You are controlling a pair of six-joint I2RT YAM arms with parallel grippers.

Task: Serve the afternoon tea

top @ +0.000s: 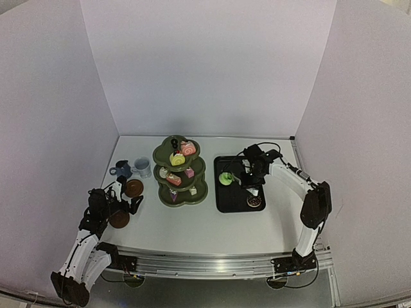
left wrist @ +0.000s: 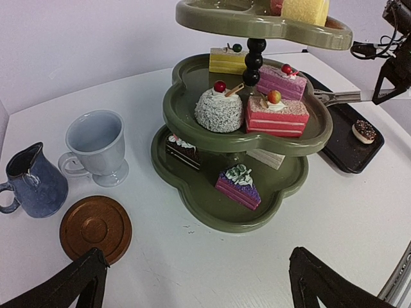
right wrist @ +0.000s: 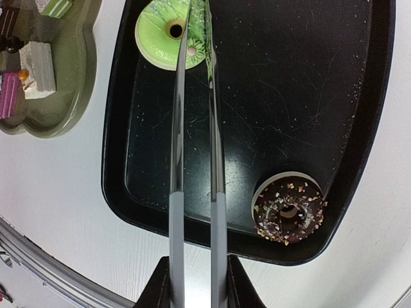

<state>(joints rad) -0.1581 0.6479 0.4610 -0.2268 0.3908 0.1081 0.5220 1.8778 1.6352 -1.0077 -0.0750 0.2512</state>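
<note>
My right gripper [right wrist: 197, 274] is pressed on the tongs [right wrist: 215, 160], whose tips meet the green doughnut [right wrist: 160, 35] at the middle of the black tray's [right wrist: 289, 96] left side. Step in hand: pick-up. Next: lift vertically, then carry to the stand [right wrist: 64, 96] left of the tray. Left gripper [left wrist: 196, 273]: spread.

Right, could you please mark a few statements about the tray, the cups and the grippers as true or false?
1. The right gripper holds metal tongs whose tips reach the green doughnut. True.
2. The green doughnut is the only doughnut in the black tray. False: a chocolate doughnut lies there too.
3. The left gripper is open. True.
4. The white cup stands on a brown saucer. False: it stands on the table, beside the saucer.
</note>
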